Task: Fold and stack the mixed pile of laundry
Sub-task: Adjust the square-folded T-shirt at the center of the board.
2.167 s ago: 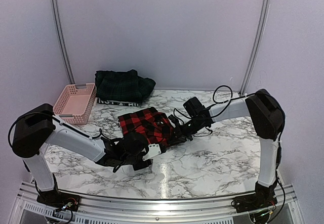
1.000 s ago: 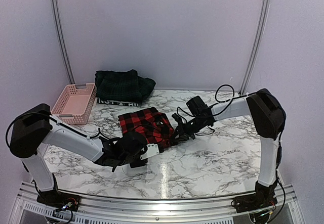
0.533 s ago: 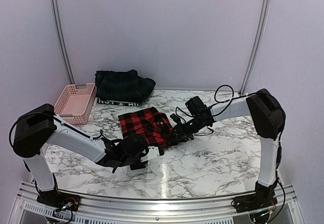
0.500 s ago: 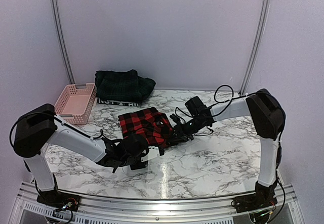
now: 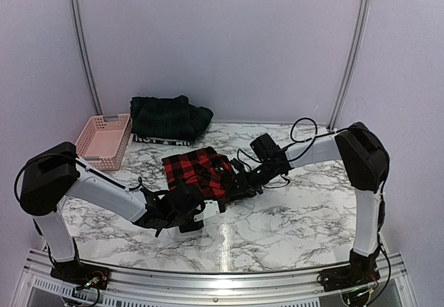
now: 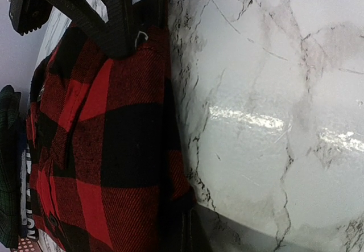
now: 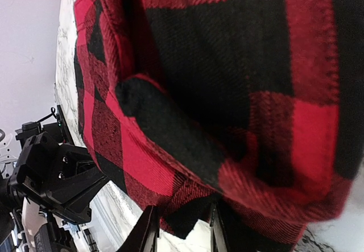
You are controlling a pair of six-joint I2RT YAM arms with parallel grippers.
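Mid-fold, by the look of it, on the red-and-black checked shirt (image 5: 198, 170). Lies flat on the marble table (image 5: 298, 217), to the right of the pink basket (image 5: 104, 160) and nearer the arms than it. Runs with its long axis slanting away from the basket toward the near right.

Right gripper (image 7: 185, 232) at the shirt's edge farthest from the basket: fingers spread, one on each side of a dark fold of hem, bare marble showing between finger and cloth, so not yet pinching. Left gripper (image 5: 211, 206) at the shirt's near corner, also on the side away from the basket; impossible to tell from the wrist view whether clamped on the hem or merely touching it. Both equally close, one per corner, which suits drawing that edge over toward the basket.

Behind the shirt, just right of the basket: the dark green plaid piece (image 5: 170, 116) heaped on the navy piece (image 5: 161, 139). White lettering along its band, too small to read. No other label legible.
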